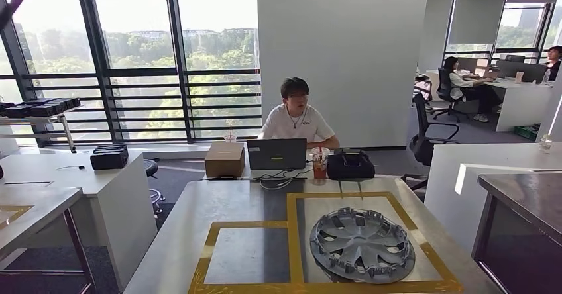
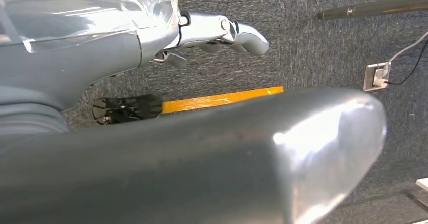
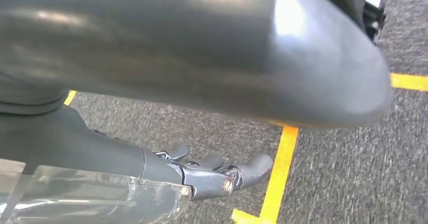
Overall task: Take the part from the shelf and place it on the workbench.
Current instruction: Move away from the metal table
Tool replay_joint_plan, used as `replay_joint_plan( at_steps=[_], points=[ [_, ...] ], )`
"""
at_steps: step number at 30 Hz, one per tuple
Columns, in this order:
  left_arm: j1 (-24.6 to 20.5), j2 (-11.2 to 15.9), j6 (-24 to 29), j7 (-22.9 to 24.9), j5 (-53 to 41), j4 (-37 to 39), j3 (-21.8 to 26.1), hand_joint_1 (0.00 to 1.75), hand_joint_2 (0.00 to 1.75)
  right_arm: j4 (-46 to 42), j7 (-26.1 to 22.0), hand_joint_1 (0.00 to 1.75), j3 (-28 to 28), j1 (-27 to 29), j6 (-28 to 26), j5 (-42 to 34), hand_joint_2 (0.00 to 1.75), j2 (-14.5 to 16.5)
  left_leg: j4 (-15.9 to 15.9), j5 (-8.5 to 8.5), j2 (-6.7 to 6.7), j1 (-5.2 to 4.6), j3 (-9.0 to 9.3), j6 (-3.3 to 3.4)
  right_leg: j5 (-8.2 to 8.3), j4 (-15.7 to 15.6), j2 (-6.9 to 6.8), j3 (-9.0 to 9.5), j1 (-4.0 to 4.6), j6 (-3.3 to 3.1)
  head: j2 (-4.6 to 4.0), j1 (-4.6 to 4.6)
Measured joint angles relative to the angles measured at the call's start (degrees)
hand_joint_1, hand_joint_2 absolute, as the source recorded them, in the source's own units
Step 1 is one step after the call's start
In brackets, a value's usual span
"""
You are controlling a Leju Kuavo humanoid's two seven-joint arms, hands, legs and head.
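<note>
While both arms hang over carpet, left hand (image 2: 222, 32) and right hand (image 3: 212, 176) hold nothing, fingers loosely apart. Hubcap (image 1: 362, 244) lies flat on workbench (image 1: 219, 204), inside its right yellow-taped square (image 1: 295, 241).

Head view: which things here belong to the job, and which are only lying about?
Job:
- hubcap, lying in the taped square
- workbench
- left hand and right hand, both holding nothing

Lying about:
- laptop
- cardboard box
- drink cup
- black bag

Matt grey plastic hubcap (image 1: 362, 244), cardboard box (image 1: 224, 159)
</note>
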Motion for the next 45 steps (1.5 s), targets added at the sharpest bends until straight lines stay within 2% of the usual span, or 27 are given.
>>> replay_joint_plan(
  at_steps=[2, 5, 7, 9, 10, 11, 13, 14, 15, 17, 20, 22, 24, 25, 26, 27, 29, 31, 33, 34, 36, 39, 41, 42, 43, 44, 45],
  points=[
    [-0.04, -0.09, -0.08, -0.01, -0.04, -0.49, 0.15, 0.0, 0.0, 0.77, -0.38, 0.0, 0.2, -0.15, -0.52, -0.01, 0.0, -0.25, -3.75, -0.47, 0.02, -0.56, 2.06, 0.72, 0.85, -0.12, -0.06, -0.18, -0.2, 0.73, 0.01, 0.0],
    [-0.09, -0.38, -0.15, 0.0, -0.17, -0.97, 0.5, 0.0, 0.0, 2.06, -1.14, 0.0, 0.39, -0.26, -1.33, 0.01, 0.0, -0.91, -5.11, 1.35, 0.22, -0.65, 1.12, 1.56, 0.95, 0.28, -0.04, -0.87, -0.29, 1.54, -0.03, -0.17],
    [-0.1, -0.68, -0.27, 0.01, -0.22, -1.11, 0.56, 0.0, 0.0, 3.08, -1.75, 0.0, 0.49, -0.32, -1.7, -0.01, 0.87, -1.57, -6.01, 2.85, 0.36, -0.35, 0.04, 2.05, -2.69, 4.26, 0.03, -2.62, -0.25, 1.18, -0.05, -0.02],
    [-0.04, -1.01, -0.64, 0.08, -0.3, -1.2, 0.79, 0.0, 0.0, 4.43, -2.3, 0.0, 0.53, -0.41, -1.99, -0.14, 1.75, -2.52, -6.06, 3.95, 0.38, -0.42, -1.45, 2.19, -7.03, 11.5, 0.07, -4.82, -0.42, 1.12, -0.03, 0.12],
    [-0.03, -1.14, -0.87, 0.1, -0.48, -1.24, 1.03, 0.0, 0.0, 5.23, -2.31, 0.0, 0.46, -0.45, -2.09, -0.42, 1.31, -3.06, -6.0, 4.46, 0.45, -0.43, -2.16, 2.12, -7.86, 14.54, 0.07, -5.36, -0.53, 1.51, -0.03, 0.15],
    [-0.06, -1.26, -1.06, 0.13, -0.73, -1.27, 1.29, 0.0, 0.0, 6.13, -2.09, 0.0, 0.25, -0.54, -2.14, -0.83, 0.87, -3.53, -5.89, 4.94, 0.53, -0.41, -2.83, 2.0, -7.54, 15.98, 0.07, -5.11, -0.68, 2.12, -0.02, 0.19],
    [-0.11, -1.47, -1.21, 0.12, -1.36, -1.3, 1.77, 0.0, 0.0, 7.77, -1.14, 0.0, -0.58, -0.85, -2.15, -1.94, 0.0, -4.47, -5.37, 5.66, 0.89, -0.24, -4.07, 1.64, -4.88, 12.14, -0.18, -1.3, -1.06, 3.51, -0.02, 0.24],
    [-0.12, -1.53, -1.21, 0.11, -1.63, -1.33, 1.93, 0.0, 0.0, 8.55, -0.68, 0.0, -1.1, -1.16, -2.16, -2.34, 0.0, -4.78, -4.87, 5.83, 1.14, -0.22, -4.59, 1.4, -4.19, 7.7, -0.83, 1.68, -1.2, 3.96, -0.02, 0.29],
    [-0.11, -1.59, -1.19, 0.09, -1.81, -1.35, 2.12, 0.0, 0.0, 9.23, -0.32, 0.0, -1.59, -1.54, -2.21, -2.66, 0.0, -5.21, -4.2, 5.94, 1.48, -0.24, -5.08, 1.12, -3.96, 3.48, -1.37, 4.37, -1.11, 3.88, -0.02, 0.29],
    [-0.12, -1.63, -1.08, 0.04, -1.97, -1.4, 2.42, 0.0, 0.0, 10.54, 0.07, 0.0, -2.52, -2.19, -2.37, -2.93, 0.0, -5.69, -3.06, 6.05, 2.19, -0.39, -5.65, 0.56, -4.79, -0.96, -1.94, 6.47, -0.79, 2.98, -0.01, 0.26],
    [-0.26, -1.65, -0.75, 0.01, -1.96, -1.4, 2.56, 0.0, 0.0, 11.98, 0.43, 0.0, -3.82, -2.24, -2.62, -2.99, 0.0, -6.21, -1.92, 5.55, 2.57, -0.14, -6.18, -0.22, -4.65, -0.87, -0.88, 5.58, -0.85, 1.25, -0.02, 0.14],
    [-0.26, -1.64, -0.33, 0.01, -1.96, -1.38, 2.56, 0.0, 0.0, 12.68, 0.68, 0.0, -4.51, -2.18, -2.69, -2.98, 0.0, -6.4, 2.16, 2.23, 1.45, 0.18, -7.75, -0.83, -4.08, -0.92, -0.29, 5.08, -1.03, 0.29, -0.02, 0.07],
    [-0.25, -1.62, -0.02, 0.01, -1.95, -1.28, 2.56, 0.0, 0.0, 13.34, 0.85, 0.0, -5.19, -2.18, -2.89, -2.98, 0.0, -6.58, 9.87, -2.41, 0.6, 0.32, -10.62, -1.16, -3.56, -0.88, 0.41, 4.44, -0.8, -0.2, -0.02, 0.0],
    [-0.25, -1.6, 0.06, 0.01, -1.95, -1.21, 2.56, 0.0, 0.0, 13.65, 0.89, 0.0, -5.52, -2.15, -3.05, -2.98, 0.0, -6.65, 13.03, -3.67, 0.52, 0.34, -11.67, -1.18, -3.35, -0.85, 0.83, 4.18, -0.66, -0.27, -0.02, -0.02],
    [-0.25, -1.58, 0.15, 0.01, -1.94, -1.09, 2.56, 0.0, 0.0, 13.92, 0.91, 0.0, -5.85, -2.11, -3.2, -2.97, 0.0, -6.71, 14.4, -3.79, 0.45, 0.34, -11.86, -1.08, -3.18, -0.82, 1.31, 4.01, -0.51, -0.26, -0.02, -0.04],
    [-0.25, -1.57, 0.26, 0.01, -1.93, -0.96, 2.56, 0.0, 0.0, 14.14, 0.92, 0.0, -6.14, -2.08, -3.33, -2.94, 0.0, -6.76, 13.51, -2.78, 0.27, 0.31, -10.99, -0.84, -3.06, -0.8, 1.84, 3.94, -0.34, -0.23, -0.02, -0.05],
    [-0.24, -1.46, 0.64, 0.01, -1.9, -0.7, 2.57, 0.0, 0.0, 14.49, 0.92, 0.0, -6.56, -2.16, -3.47, -2.86, 0.0, -6.76, 6.24, 0.99, -1.36, 0.12, -6.72, 0.31, -2.89, -0.79, 3.02, 4.06, -0.1, -0.21, -0.02, -0.08],
    [-0.19, -1.22, 0.97, 0.01, -1.85, -0.46, 2.61, 0.0, 0.0, 14.83, 0.91, 0.0, -6.8, -2.46, -3.52, -2.8, 0.0, -6.63, -0.32, 2.99, -3.8, -0.04, -3.08, 1.6, -2.61, -0.79, 4.16, 3.9, -0.05, 0.07, -0.01, -0.05],
    [-0.18, -1.01, 1.13, 0.01, -1.86, -0.26, 2.72, 0.0, 0.0, 15.08, 0.89, 0.0, -6.98, -2.72, -3.56, -2.76, 0.0, -6.6, -2.06, 2.99, -4.34, -0.28, -2.26, 2.03, -2.18, -0.82, 5.35, 3.35, -0.41, 0.75, 0.01, -0.11],
    [-0.25, -0.93, 1.16, -0.01, -1.86, -0.22, 2.77, 0.0, 0.0, 15.12, 0.87, 0.0, -7.1, -2.75, -3.57, -2.72, 0.0, -6.67, -2.74, 3.12, -3.71, -0.4, -2.14, 2.07, -1.98, -0.89, 5.99, 3.15, -0.55, 1.11, 0.02, -0.21],
    [-0.49, -0.83, 1.08, -0.02, -1.92, -0.19, 2.78, 0.0, 0.0, 15.18, 0.8, 0.0, -7.4, -2.7, -3.57, -2.62, 0.0, -6.67, -4.32, 3.57, -2.15, -0.22, -1.68, 2.06, -2.59, 0.4, 4.97, 2.05, -0.45, 1.39, 0.02, -0.17],
    [-0.53, -0.84, 0.9, 0.0, -2.06, -0.09, 2.8, 0.0, 0.0, 15.23, 0.68, 0.0, -7.77, -3.05, -3.57, -2.56, 0.0, -6.83, -5.45, 3.96, 0.21, 0.0, -1.55, 2.03, -6.87, 10.03, 1.38, -3.19, -0.52, 1.37, 0.02, 0.1],
    [-0.52, -0.83, 0.89, 0.02, -2.14, 0.03, 2.81, 0.0, 0.0, 15.23, 0.65, 0.0, -8.02, -3.08, -3.57, -2.55, 0.0, -6.91, -5.36, 3.92, 1.78, -0.02, -1.69, 1.96, -8.38, 15.67, 0.78, -6.07, -0.83, 2.03, 0.02, 0.13],
    [-0.55, -0.83, 0.89, 0.02, -2.17, 0.07, 2.82, 0.0, 0.0, 15.23, 0.65, 0.0, -8.16, -2.98, -3.56, -2.53, 0.0, -6.91, -5.25, 3.86, 2.47, 0.02, -1.72, 1.85, -7.79, 15.33, 0.57, -5.85, -1.01, 2.64, 0.02, 0.14],
    [-0.58, -0.83, 0.89, 0.02, -2.25, 0.11, 2.82, 0.0, 0.0, 15.23, 0.67, 0.0, -8.32, -2.89, -3.53, -2.5, 0.0, -6.91, -5.02, 3.73, 3.09, 0.1, -1.74, 1.65, -6.43, 12.59, 0.14, -4.38, -1.19, 3.33, 0.02, 0.17],
    [-0.62, -0.83, 0.92, 0.02, -2.41, 0.14, 2.84, 0.0, 0.0, 15.22, 0.69, 0.0, -8.48, -2.86, -3.49, -2.44, 0.0, -6.9, -4.64, 3.52, 3.67, 0.17, -1.78, 1.33, -4.8, 8.31, -0.77, -2.05, -1.37, 3.97, 0.02, 0.19],
    [-0.65, -0.78, 1.01, 0.02, -2.63, 0.14, 2.89, 0.0, 0.0, 15.19, 0.73, 0.0, -8.63, -2.93, -3.4, -2.33, 0.0, -6.82, -4.14, 3.2, 4.22, 0.1, -1.89, 0.9, -3.52, 4.56, -1.81, -0.08, -1.41, 4.16, 0.02, 0.22]
  ],
)
